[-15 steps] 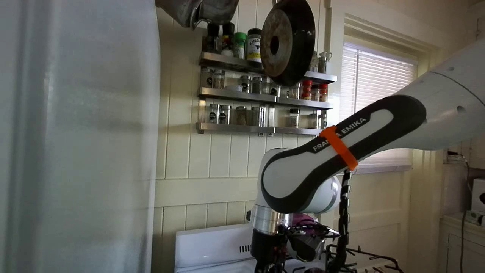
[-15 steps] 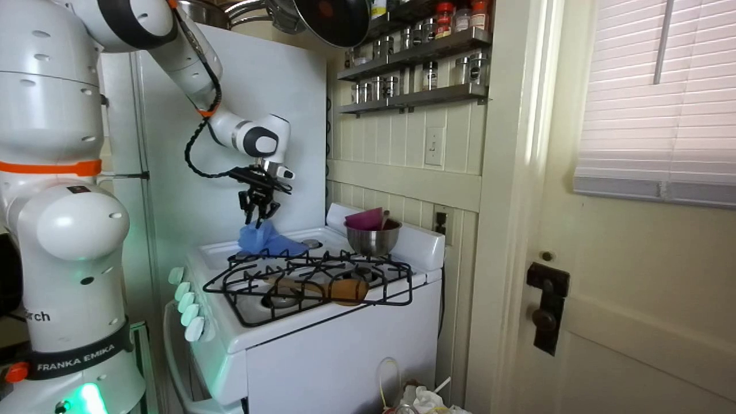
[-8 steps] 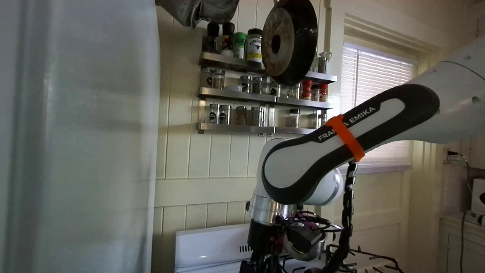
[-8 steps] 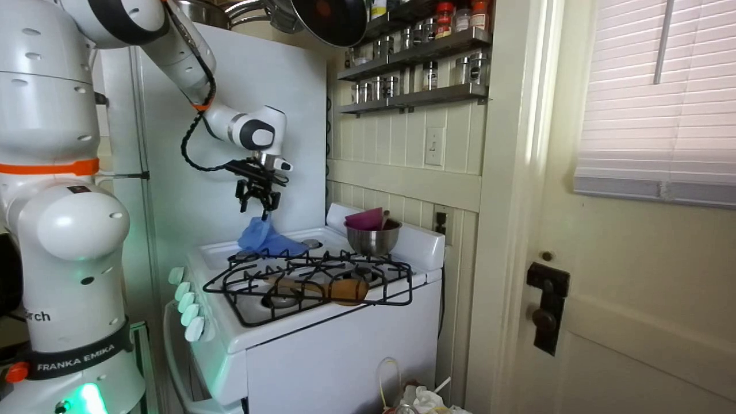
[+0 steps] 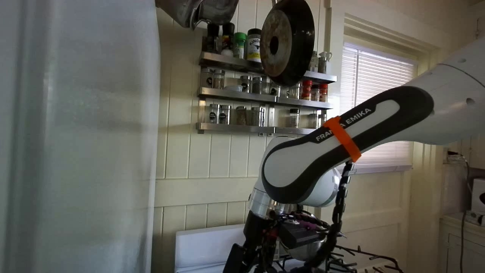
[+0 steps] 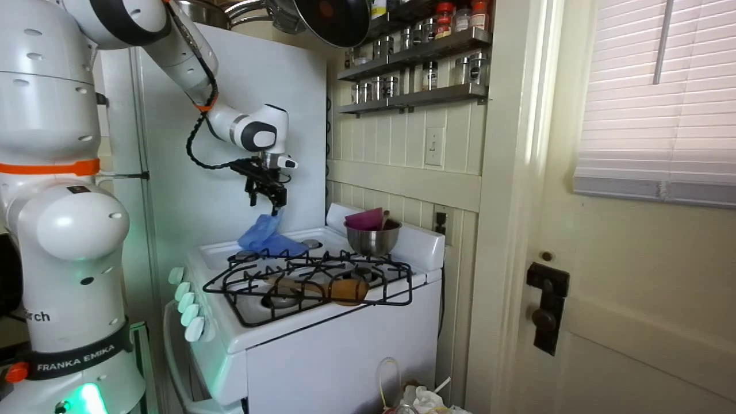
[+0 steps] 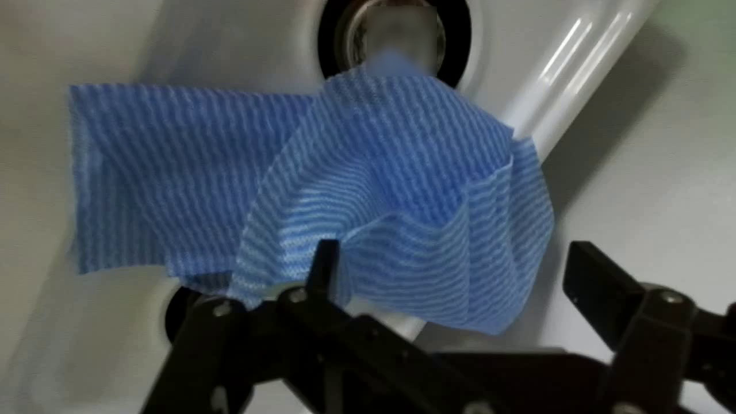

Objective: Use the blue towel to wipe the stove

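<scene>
Wrist view: the gripper [image 7: 452, 259] stands released, its black fingers [image 7: 326, 264] spread wide apart; one finger overlaps the blue towel [image 7: 408, 167], and whether they touch cannot be told. Most of one burner [image 7: 177, 310] is hidden, and another burner [image 7: 397, 34] is blurred at its middle. In an exterior view, the bottom edge cuts off the gripper, and the arm [image 5: 295, 167] covers part of the white back panel [image 5: 208, 246]. The towel is thin cloth with fine pale and darker stripes, flat at one end and bunched into loose folds at the other. In an exterior view, it lies on the glossy white stove [image 6: 345, 351], on the side next to the fridge [image 6: 276, 80], right by the dark wire grates [image 6: 310, 283]. A brown paddle [image 6: 348, 290] shows through the wires; near the back panel, a steel bowl [image 6: 374, 241] holds a purple-pink pot [image 6: 363, 219]. The towel's bunched end crosses the stove's shiny raised rim [image 7: 586, 63]. Open air separates gripper from bowl, and bare stovetop shows behind the towel.
</scene>
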Motion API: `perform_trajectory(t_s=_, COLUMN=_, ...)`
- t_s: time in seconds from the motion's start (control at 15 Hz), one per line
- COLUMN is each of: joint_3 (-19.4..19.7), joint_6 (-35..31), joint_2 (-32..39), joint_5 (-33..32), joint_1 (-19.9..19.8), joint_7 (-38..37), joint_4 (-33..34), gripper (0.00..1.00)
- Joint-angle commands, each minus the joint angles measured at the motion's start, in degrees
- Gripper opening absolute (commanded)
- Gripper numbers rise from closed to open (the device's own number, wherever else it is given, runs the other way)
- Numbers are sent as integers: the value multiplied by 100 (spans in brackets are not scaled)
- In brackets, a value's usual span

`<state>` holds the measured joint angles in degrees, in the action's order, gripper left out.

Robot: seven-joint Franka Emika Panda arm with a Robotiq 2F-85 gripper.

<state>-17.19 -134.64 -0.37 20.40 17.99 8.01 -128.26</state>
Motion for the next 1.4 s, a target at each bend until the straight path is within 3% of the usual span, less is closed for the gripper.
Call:
perform_trajectory(t_s=0.0, joint_3=-107, joint_6=-768, joint_2=-82, joint_5=1309, joint_1=80, joint_7=864, joint_4=-106, gripper=100)
perform_trajectory(t_s=0.13, joint_3=-172, joint_6=-827, joint_2=-436, joint_5=2213, joint_1=144, joint_7=1493, joint_4=-237, gripper=100)
perform_trajectory(t_s=0.2, joint_3=-175, joint_6=-796, joint_2=-588, joint_5=2359, joint_1=168, joint_7=1477, joint_4=-312, gripper=100)
perform_trajectory(t_s=0.33, joint_3=-119, joint_6=-546, joint_2=-741, joint_5=2197, joint_1=137, joint_7=900, joint_4=-468, gripper=100)
perform_trajectory(t_s=0.53, joint_3=-21, joint_6=-428, joint_2=-596, joint_5=2155, joint_1=109, joint_7=666, joint_4=-668, gripper=100)
perform_trajectory(t_s=1.07, joint_3=80, joint_6=-857, joint_2=866, joint_5=1105, joint_1=-94, joint_7=273, joint_4=-315, gripper=100)
perform_trajectory(t_s=1.33, joint_3=125, joint_6=-713, joint_2=1549, joint_5=-232, joint_1=22, joint_7=-655, joint_4=226, gripper=100)
